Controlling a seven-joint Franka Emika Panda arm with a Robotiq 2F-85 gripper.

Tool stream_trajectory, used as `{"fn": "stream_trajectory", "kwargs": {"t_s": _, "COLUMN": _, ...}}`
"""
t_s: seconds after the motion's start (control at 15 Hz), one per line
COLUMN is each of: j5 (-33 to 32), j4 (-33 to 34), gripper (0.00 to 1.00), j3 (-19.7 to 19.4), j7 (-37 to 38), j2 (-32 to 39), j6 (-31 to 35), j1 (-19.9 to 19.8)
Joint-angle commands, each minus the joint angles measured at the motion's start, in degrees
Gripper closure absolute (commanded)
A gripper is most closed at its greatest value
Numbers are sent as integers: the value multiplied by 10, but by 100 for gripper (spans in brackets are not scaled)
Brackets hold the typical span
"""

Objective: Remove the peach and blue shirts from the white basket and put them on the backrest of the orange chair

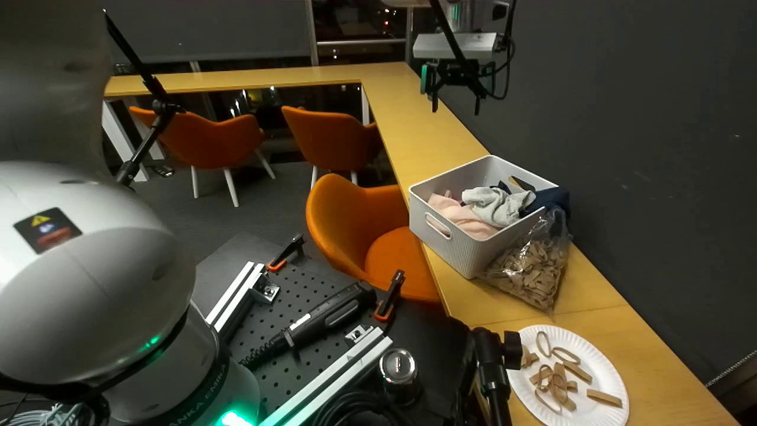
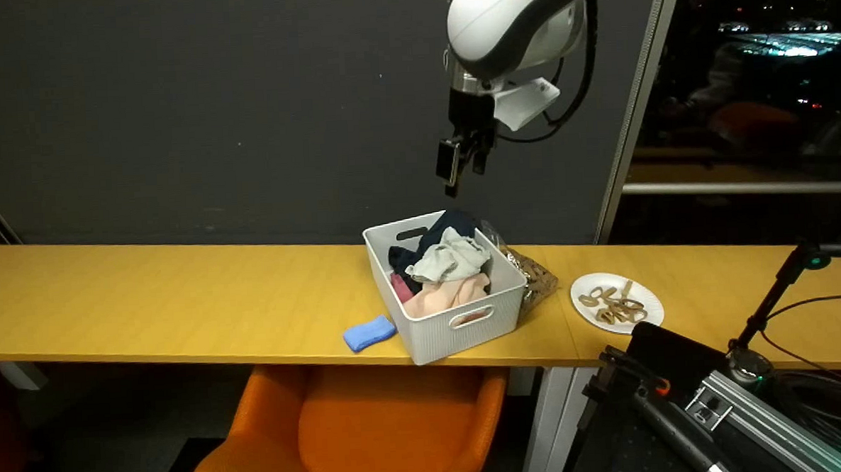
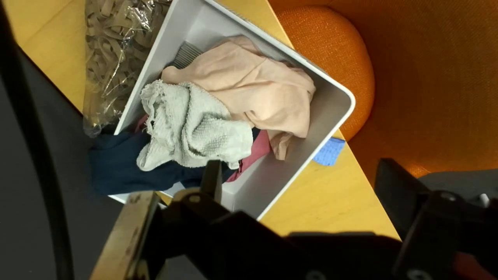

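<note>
Wrist view shows my gripper point(image 3: 298, 171) spread wide above the white basket point(image 3: 280, 177), where the peach shirt point(image 3: 253, 85) lies partly under a grey cloth point(image 3: 194, 128) while dark blue fabric point(image 3: 124, 167) hangs partly outside.

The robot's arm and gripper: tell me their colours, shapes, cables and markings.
The arm is white and smoothly rounded, with dark trim. A dark label carries a yellow triangle; lettering and a green light show at its base. The gripper is black and angular, with two narrow fingers. A black cable loops alongside.
</note>
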Motion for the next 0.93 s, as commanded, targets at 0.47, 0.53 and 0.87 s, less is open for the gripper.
{"fn": "stream_trajectory", "kwargs": {"t_s": 0.47, "j5": -27, "j4": 72, "gripper": 0, "j3": 4, "j7": 17, "j2": 170, "j6": 104, "j1": -1}}
{"fn": "stream_trajectory", "kwargs": {"t_s": 0.53, "j5": -29, "j4": 75, "gripper": 0, "j3": 3, "j7": 19, "j2": 182, "j6": 116, "j1": 0}}
{"fn": "stream_trajectory", "kwargs": {"t_s": 0.87, "j5": -26, "j4": 60, "gripper": 0, "j3": 9, "j7": 20, "j2": 186, "j6": 123, "j1": -6}}
